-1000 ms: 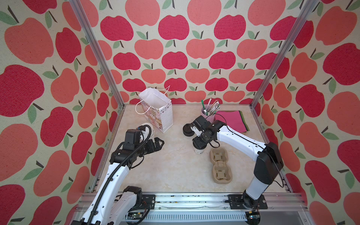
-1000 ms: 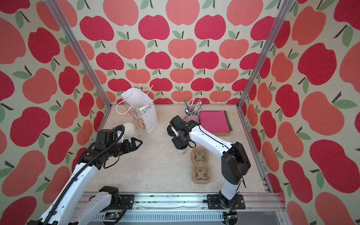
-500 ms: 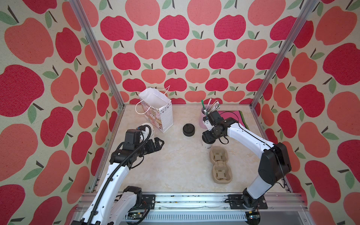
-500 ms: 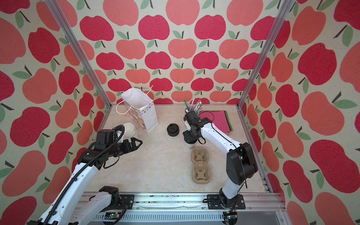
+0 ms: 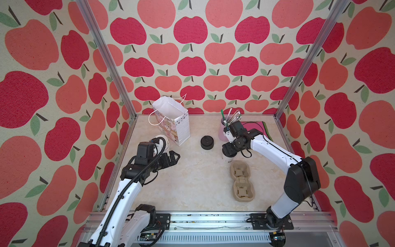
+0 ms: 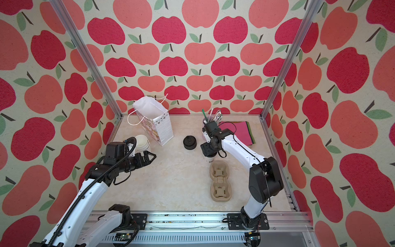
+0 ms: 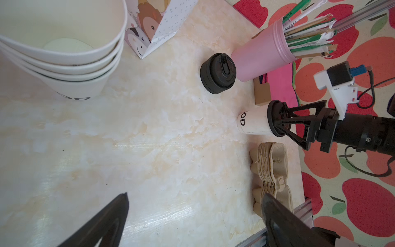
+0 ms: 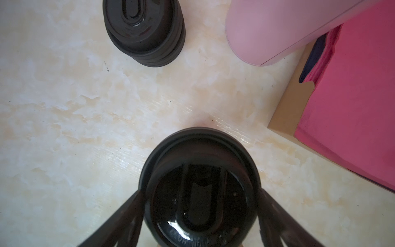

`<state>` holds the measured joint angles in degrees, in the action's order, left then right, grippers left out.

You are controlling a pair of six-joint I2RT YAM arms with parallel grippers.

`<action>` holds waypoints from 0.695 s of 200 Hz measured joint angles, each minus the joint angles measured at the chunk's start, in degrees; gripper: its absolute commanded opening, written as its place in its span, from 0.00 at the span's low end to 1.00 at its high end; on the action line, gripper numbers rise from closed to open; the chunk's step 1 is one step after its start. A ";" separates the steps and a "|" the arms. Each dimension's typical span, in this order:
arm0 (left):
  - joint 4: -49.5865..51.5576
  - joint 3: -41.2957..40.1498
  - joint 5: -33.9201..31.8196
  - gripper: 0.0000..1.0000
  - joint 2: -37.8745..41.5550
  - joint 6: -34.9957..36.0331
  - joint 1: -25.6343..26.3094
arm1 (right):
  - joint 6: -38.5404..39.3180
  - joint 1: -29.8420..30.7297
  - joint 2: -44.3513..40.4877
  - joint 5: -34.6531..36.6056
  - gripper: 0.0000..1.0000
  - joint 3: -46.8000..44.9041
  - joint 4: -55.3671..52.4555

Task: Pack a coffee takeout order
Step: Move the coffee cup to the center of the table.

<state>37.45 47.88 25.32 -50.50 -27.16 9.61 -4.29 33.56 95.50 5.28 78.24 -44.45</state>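
2 right jaws astride lidded cup [image 7: 254, 123], grip unclear; left jaws wide, empty.

White arm links [image 5: 275, 150], black joints [image 5: 301, 181], looped black cables [image 5: 164, 144], black truss-framed right gripper [image 7: 277, 119]

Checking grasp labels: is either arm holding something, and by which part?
Left gripper holds nothing. Right gripper: fingers flank the black lid on the white cup, at its sides; whether they clamp it cannot be told.
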 measured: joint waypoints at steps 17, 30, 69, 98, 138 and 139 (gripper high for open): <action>0.00 0.00 -0.02 0.99 0.00 -0.20 0.00 | 0.07 0.02 -0.15 -0.02 0.88 0.00 -0.15; 0.00 0.00 -0.02 0.99 0.00 -0.35 0.00 | 0.11 0.02 -0.26 -0.02 0.90 0.00 -0.17; 0.22 0.15 -0.44 0.99 0.00 -0.28 0.00 | 0.33 0.02 -0.74 -0.02 0.96 1.38 -1.29; 2.56 2.99 -2.05 0.99 -0.26 0.96 -0.15 | 0.48 0.00 -3.28 -0.02 0.96 2.97 -2.34; 5.88 11.78 -5.05 1.00 -2.51 4.44 -0.96 | 0.44 0.00 -10.34 -0.55 0.99 3.30 -3.15; 5.88 12.09 -5.14 1.00 -2.64 4.52 -0.96 | 0.42 0.00 -10.58 -0.59 0.99 3.30 -3.17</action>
<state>43.33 59.96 20.18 -53.15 -22.63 8.64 -3.88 33.56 84.93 4.69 81.54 -47.62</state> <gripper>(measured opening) 0.998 0.975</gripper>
